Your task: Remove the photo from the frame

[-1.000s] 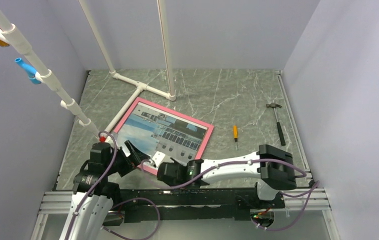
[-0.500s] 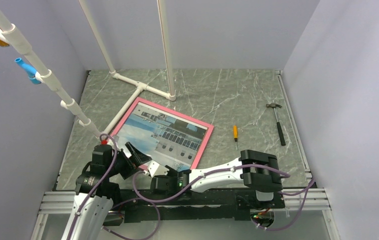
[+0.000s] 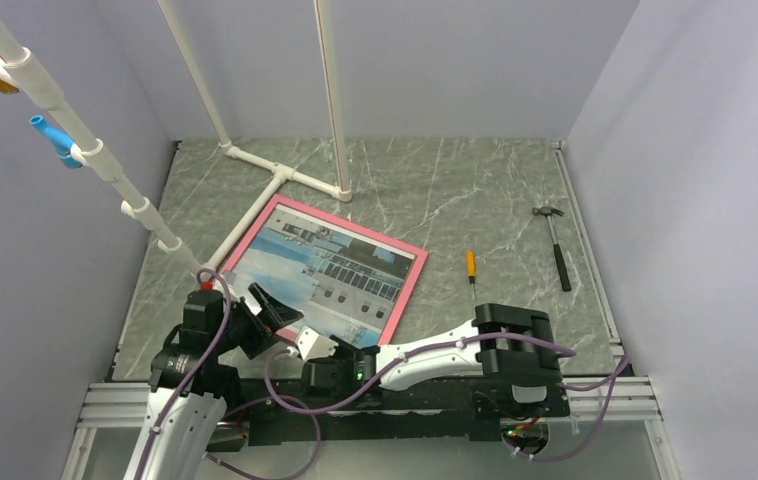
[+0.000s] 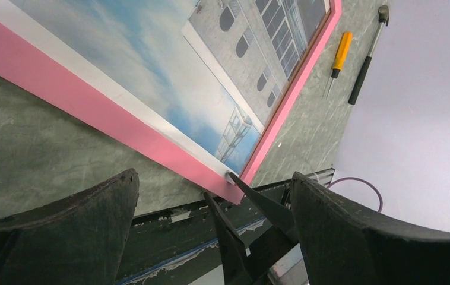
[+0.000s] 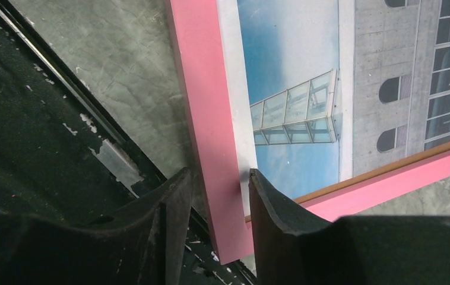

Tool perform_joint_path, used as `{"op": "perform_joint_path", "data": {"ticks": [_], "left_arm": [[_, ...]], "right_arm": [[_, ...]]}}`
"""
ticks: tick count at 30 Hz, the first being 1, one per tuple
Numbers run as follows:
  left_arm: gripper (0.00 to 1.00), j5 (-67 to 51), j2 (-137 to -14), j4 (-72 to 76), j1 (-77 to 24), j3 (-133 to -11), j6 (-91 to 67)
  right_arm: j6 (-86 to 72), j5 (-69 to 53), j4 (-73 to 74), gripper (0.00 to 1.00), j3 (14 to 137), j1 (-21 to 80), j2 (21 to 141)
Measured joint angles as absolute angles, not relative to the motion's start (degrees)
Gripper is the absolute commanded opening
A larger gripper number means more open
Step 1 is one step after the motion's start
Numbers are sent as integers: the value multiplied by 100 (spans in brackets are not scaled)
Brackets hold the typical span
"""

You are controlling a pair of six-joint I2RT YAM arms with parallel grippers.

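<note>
The right gripper (image 5: 219, 175) sat astride the near corner of the frame (image 5: 205, 89). One finger was outside the pink rail and the other over the white margin of the photo (image 5: 288, 59). Its jaws stood partly apart with the rail between them, and whether they were pressing on it could not be told. The left gripper (image 4: 214, 178) hovered just beside that same corner, spread wide and holding nothing.

The photo lay inside the frame, face up, showing blue sky and a grey building with dark windows. A thin brown strip showed along one inner edge.

The frame lay flat and askew on the left half of the table (image 3: 455, 190), with its near corner at the table's near edge. Its far corner was beside the base of the white pipe stand (image 3: 275, 180).

An orange-handled screwdriver (image 3: 471, 265) lay near the frame's right corner. A hammer (image 3: 556, 248) lay beyond it, close to the table's right edge.
</note>
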State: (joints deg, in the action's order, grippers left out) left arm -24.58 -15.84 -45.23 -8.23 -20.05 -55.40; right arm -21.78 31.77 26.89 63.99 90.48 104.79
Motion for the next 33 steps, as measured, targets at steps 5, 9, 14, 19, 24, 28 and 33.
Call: {"op": "perform_joint_path", "data": {"ticks": [5,9,14,19,24,28,33], "left_arm": [[99,-2414,-1680,-4543,-823,-2029,-5631],[99,-2237,-1787,-4624,-823,-2095,-5695],[99,-1997,-1605,-4694,-823,-2086,-5902],[99,-1953,-1275,-4659,-823,-1973,-6082],[99,-1916,-1059,-4748,-823,-1791,-6215],[100,-1927,-832,-4775,-823,-1675,-6340],[99,-1955,-473,-4786,-823,-1455,-6565]], "right_arm": [[-2213,3299,2670,28,6396,9059,10567],[-2191,3369,2657,19,6396,9102,10573],[-2097,3317,2582,0,6342,9107,10523],[-2078,3238,2587,0,6344,9107,10479],[-2064,3022,2606,0,6348,9102,10193],[-2062,2801,2624,0,6434,9019,9909],[-2112,2320,2624,0,6460,8790,9568]]}}
